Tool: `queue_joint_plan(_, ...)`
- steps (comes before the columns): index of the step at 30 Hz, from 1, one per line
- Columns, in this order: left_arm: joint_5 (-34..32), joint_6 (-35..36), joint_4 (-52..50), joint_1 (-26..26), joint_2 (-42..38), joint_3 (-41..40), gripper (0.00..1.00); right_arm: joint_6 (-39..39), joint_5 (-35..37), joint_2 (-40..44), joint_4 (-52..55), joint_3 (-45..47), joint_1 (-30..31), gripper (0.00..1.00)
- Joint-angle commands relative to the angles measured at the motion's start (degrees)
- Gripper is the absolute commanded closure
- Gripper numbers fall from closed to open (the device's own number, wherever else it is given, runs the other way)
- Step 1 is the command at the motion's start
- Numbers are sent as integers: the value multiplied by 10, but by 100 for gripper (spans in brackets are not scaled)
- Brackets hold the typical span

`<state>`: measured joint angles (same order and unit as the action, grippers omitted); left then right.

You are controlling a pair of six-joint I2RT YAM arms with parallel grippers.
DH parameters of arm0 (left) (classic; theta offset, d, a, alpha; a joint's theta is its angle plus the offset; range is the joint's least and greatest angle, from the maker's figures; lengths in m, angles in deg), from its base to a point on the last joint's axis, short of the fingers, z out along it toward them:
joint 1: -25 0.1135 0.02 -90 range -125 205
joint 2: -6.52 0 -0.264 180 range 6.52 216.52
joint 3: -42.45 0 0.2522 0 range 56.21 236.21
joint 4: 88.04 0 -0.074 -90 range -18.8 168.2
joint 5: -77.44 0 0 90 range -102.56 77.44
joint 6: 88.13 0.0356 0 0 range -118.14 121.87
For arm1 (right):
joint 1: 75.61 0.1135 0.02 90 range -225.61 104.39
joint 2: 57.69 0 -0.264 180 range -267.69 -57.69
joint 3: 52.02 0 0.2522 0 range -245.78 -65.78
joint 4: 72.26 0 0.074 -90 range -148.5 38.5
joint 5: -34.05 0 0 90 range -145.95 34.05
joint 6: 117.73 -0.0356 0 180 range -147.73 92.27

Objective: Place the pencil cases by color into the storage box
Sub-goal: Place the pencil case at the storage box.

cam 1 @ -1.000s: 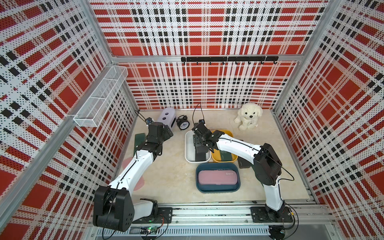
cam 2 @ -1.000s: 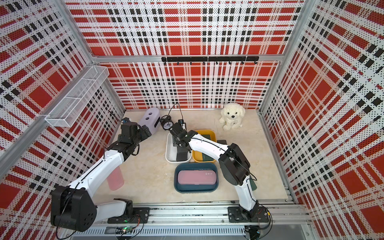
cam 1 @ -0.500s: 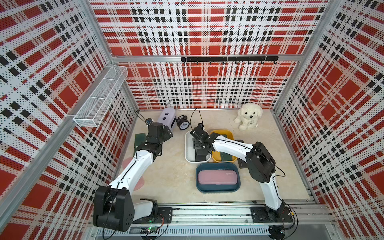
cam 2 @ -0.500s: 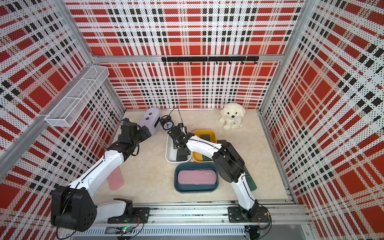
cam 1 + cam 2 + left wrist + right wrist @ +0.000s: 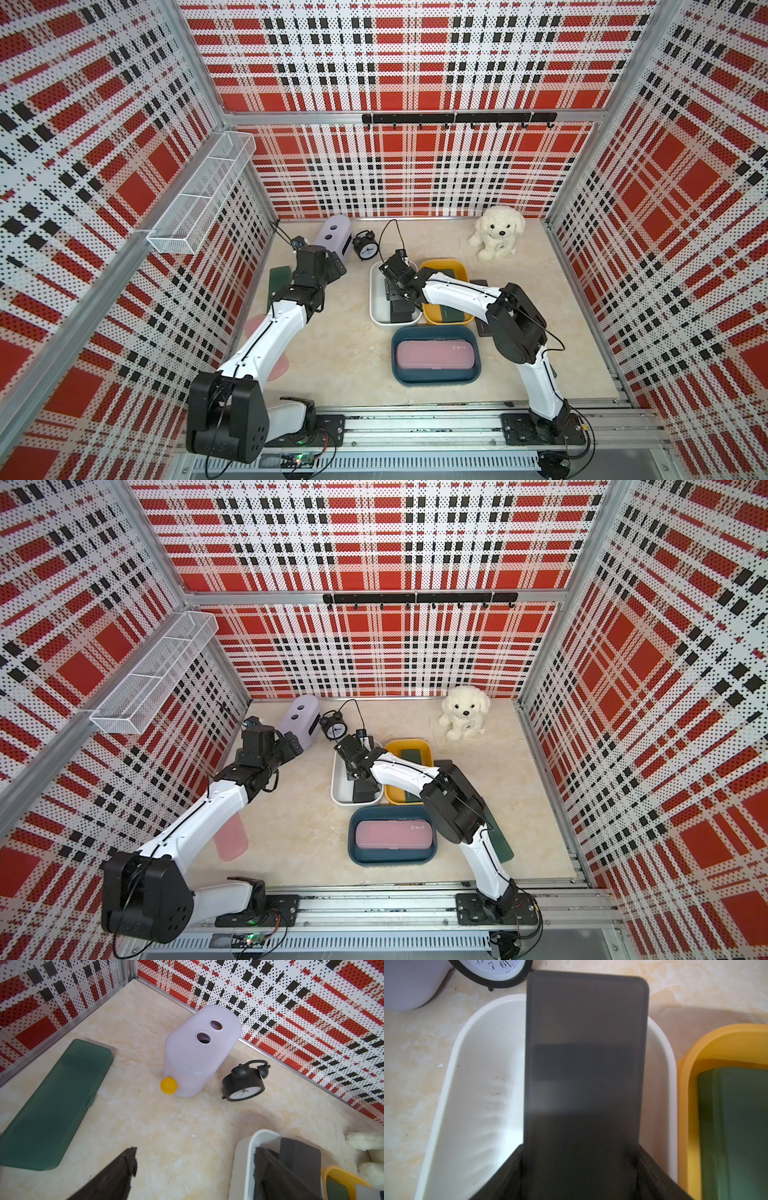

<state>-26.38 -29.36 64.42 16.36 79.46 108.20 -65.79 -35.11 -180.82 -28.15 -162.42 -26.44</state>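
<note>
My right gripper (image 5: pixel 580 1151) (image 5: pixel 399 286) is shut on a black pencil case (image 5: pixel 586 1053) (image 5: pixel 401 311), held lengthwise over the white bin (image 5: pixel 376 299). The case's far end reaches past the bin's far rim towards the clock. A dark green pencil case (image 5: pixel 735 1126) lies in the yellow bin (image 5: pixel 442 264). A pink pencil case (image 5: pixel 434 354) lies in the blue bin (image 5: pixel 434 332). My left gripper (image 5: pixel 194 1153) (image 5: pixel 338 266) hangs open and empty over bare floor near the lilac box. Another green case (image 5: pixel 54 1105) lies by the left wall.
A lilac box (image 5: pixel 199 1049) with a yellow ball (image 5: pixel 169 1085) and a black alarm clock (image 5: pixel 243 1084) stand at the back. A plush dog (image 5: pixel 496 232) sits back right. A pink case (image 5: pixel 230 837) lies under the left arm. A dark case (image 5: pixel 498 837) lies under the right arm.
The right arm's elbow has swung a little to the left while the gripper keeps the black case over the white bin. The left arm has not moved.
</note>
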Motion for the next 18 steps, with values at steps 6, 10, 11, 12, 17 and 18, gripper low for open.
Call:
queue_joint_plan(6, 9, 7, 8, 6, -5, -7, 8, 11, 20, -3, 6, -33, 18, 42)
queue_joint_plan(10, 9, 9, 8, 7, -4, -7, 8, 11, 11, -5, 8, -44, 22, 42)
queue_joint_plan(11, 9, 10, 8, 7, -4, -7, 8, 9, 8, -7, 7, -46, 22, 42)
queue_joint_plan(12, 9, 10, 8, 7, -3, -7, 8, 9, 5, -9, 7, -49, 23, 42)
queue_joint_plan(17, 11, 10, 9, 7, 1, -8, 8, 6, -7, -25, 7, -61, 26, 42)
queue_joint_plan(18, 11, 12, 9, 7, 1, -9, 8, 6, -10, -29, 7, -64, 26, 42)
